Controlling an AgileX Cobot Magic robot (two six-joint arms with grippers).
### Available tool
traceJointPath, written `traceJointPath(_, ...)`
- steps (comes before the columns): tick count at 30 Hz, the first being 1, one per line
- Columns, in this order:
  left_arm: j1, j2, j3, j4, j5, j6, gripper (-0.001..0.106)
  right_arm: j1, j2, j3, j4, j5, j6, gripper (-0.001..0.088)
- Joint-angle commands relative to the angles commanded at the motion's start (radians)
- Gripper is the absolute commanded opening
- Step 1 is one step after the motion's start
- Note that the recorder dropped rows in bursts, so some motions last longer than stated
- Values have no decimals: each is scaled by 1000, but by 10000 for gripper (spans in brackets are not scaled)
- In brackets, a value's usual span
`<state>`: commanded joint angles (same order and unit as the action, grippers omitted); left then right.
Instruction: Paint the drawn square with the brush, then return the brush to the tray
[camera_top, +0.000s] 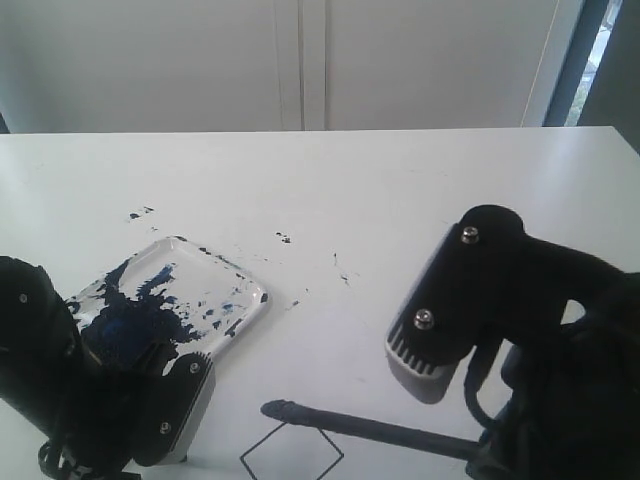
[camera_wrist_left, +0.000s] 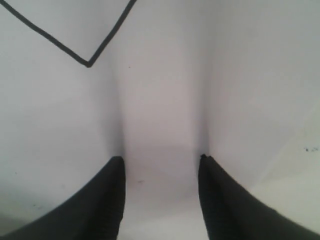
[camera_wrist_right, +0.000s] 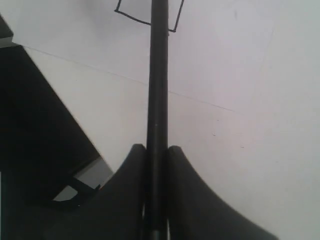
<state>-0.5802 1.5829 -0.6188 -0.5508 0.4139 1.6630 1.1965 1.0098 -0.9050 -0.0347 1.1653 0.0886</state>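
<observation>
While gripping the brush (camera_wrist_right: 157, 100) by its rear end, keep the right hand (camera_wrist_right: 156, 147) clenched as it is, jaws shut tight on the shaft. Shaft nearly level over the paper (camera_wrist_right: 240, 60), reaching across the square (camera_top: 292, 455), dark tip just beyond its far corner in the exterior view. Hard to tell whether the tip touches the sheet or hovers; seemingly a little above.

Square inside white, no paint laid yet, so painting not begun by the look of it. To do the stroke well:
- Draw back until the tip sits inside the outline.
- Tilt down until the bristles just meet the paper.
- Sweep in short overlapping passes, stopping shy of the black line.
- Press lightly; with so long a lever, likely to skid and smear otherwise.

Left hand (camera_wrist_left: 161, 160) released, jaws apart with nothing between, low over the paper near one corner of the square. Best left there, clear of the stroke.

Tray (camera_top: 205, 275) blotched dark blue, on the bench (camera_top: 400, 200) beyond the square and to the left in the exterior view. Keep that path free for the return.
</observation>
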Motion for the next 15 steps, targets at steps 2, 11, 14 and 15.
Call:
traceJointPath(2,0,0,0,0,4,0,505,0,2,0,16,-7,0,0)
traceJointPath(11,0,0,0,0,8,10,505,1,39,57,50,-52,0,0)
traceJointPath(14,0,0,0,0,8,10,505,1,39,70,60,-56,0,0)
traceJointPath(15,0,0,0,0,8,10,505,1,39,70,62,-58,-3,0)
